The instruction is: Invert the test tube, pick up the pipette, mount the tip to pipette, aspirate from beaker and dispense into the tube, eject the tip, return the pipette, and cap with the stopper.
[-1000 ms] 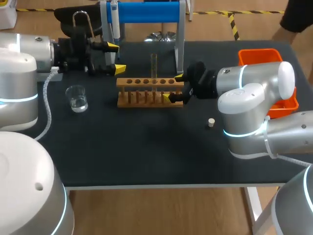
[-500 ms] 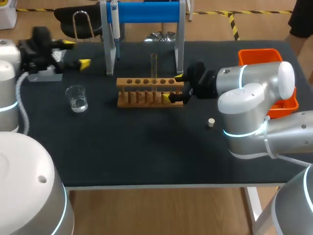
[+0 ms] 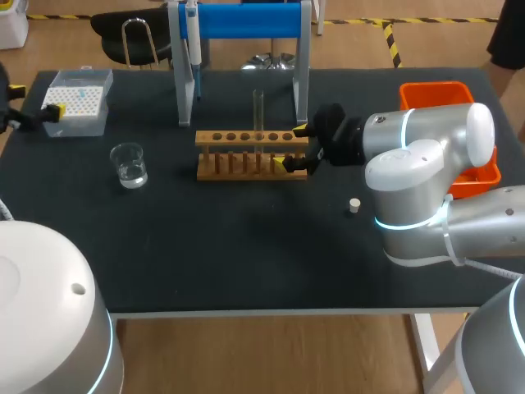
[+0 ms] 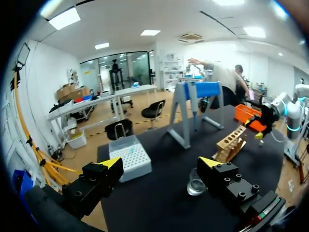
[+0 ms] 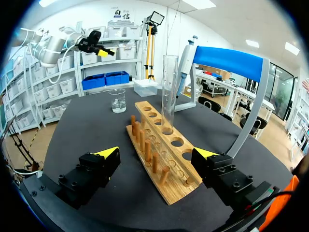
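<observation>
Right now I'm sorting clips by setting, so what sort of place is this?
Most likely a lab-style bench for robot liquid handling: a wooden rack holds one upright test tube, a pipette hangs on a blue stand, and a beaker of clear liquid stands on the dark table.

No lettering, number or label can be read on the wooden rack, nor on the beaker, tip box or orange bin around it.
</observation>
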Controlling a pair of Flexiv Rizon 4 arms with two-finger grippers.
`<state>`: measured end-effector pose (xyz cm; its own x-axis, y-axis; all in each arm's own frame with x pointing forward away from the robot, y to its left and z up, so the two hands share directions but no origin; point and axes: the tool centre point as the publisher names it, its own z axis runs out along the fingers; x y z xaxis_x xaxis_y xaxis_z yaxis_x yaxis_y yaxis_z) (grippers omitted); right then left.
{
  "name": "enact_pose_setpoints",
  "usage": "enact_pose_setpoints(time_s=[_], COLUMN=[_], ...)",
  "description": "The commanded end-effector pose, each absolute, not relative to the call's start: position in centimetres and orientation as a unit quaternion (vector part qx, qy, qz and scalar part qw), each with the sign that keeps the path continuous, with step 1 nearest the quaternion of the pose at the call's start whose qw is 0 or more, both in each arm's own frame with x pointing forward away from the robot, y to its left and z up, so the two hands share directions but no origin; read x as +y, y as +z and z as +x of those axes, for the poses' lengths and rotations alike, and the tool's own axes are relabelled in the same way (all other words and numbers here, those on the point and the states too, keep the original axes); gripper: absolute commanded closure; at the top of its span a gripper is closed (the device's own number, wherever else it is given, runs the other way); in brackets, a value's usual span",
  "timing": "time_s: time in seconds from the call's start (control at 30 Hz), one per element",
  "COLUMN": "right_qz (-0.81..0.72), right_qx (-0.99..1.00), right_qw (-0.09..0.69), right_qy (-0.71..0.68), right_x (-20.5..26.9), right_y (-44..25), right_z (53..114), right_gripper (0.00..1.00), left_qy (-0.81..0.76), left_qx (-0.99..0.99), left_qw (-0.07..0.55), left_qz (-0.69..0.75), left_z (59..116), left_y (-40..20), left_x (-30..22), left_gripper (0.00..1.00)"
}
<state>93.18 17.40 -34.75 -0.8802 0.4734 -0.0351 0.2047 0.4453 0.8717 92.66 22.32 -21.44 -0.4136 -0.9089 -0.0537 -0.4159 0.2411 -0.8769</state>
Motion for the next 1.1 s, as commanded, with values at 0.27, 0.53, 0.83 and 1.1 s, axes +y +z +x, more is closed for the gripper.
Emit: enact_pose_setpoints(time_s=[0.27,0.53,0.83,1.1], right_qz=[0.202,0.202,0.202,0.202], right_qx=[0.839,0.839,0.839,0.839], right_qw=[0.138,0.138,0.138,0.138], right_qy=[0.486,0.486,0.486,0.486], right_x=[17.4,17.4,17.4,17.4], right_y=[-34.8,-34.8,-34.8,-34.8], right_z=[93.1,93.1,93.1,93.1], right_gripper=[0.00,0.00,0.00,0.00], left_qy=[-0.398,-0.392,-0.395,-0.400], left_qx=[0.702,0.701,0.707,0.706], left_qw=[0.326,0.328,0.312,0.307], left_qz=[-0.492,-0.497,-0.497,-0.497], left_z=[96.8,100.0,102.9,105.0], left_y=[-24.2,-25.9,-28.0,-29.6], left_x=[24.8,25.6,25.5,25.2], left_gripper=[0.00,0.00,0.00,0.00])
